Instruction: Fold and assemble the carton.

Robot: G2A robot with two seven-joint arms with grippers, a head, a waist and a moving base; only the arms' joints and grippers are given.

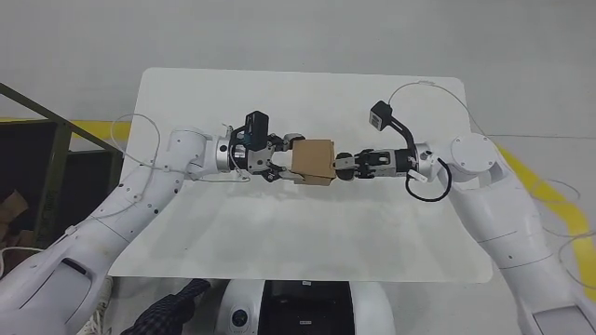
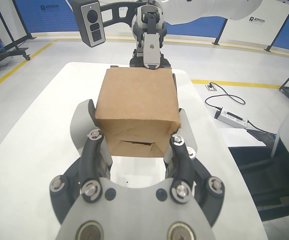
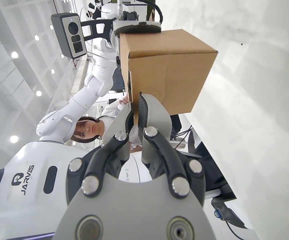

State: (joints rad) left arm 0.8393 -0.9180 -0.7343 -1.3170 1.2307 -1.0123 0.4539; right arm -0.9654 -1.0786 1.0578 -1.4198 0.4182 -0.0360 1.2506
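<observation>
**Brown carton being held end to end between both grippers over the white table**

Nearest the robot, the white table [image 1: 279, 233] is lying smooth and glossy, with rounded corners. Over its middle the carton [image 1: 313, 160] is being held between the two grippers. It is a boxy brown cardboard shape with matte, faintly creased faces. Its underside is clear of the table.

The left gripper [image 1: 277, 166] is gripping one end. In the left wrist view its grey, paddle-shaped fingers [image 2: 83, 123], hinged on curved black links, are standing wide apart and pressing on opposite sides of the carton [image 2: 136, 101]. That view is also showing the near end face, where a tucked flap is leaving a dark slit with a small triangular fold beside it.

The right gripper [image 1: 341, 165] is holding the opposite end. The right wrist view is showing its fingers [image 3: 154, 111] almost together, ribbed pads pinching a thin raw cardboard edge sticking out from the carton [image 3: 169, 71]. A seam along that side is gaping slightly. Beyond the carton there, the left gripper [image 3: 136, 27] is lying flat against the far side.

Farther off in the left wrist view, the right gripper [image 2: 151, 63] is meeting the carton's far top edge. Beyond the table, a grey power brick [image 2: 230, 118] with a black cable is lying on the pale floor, before blue barrier panels [image 2: 46, 8].
</observation>
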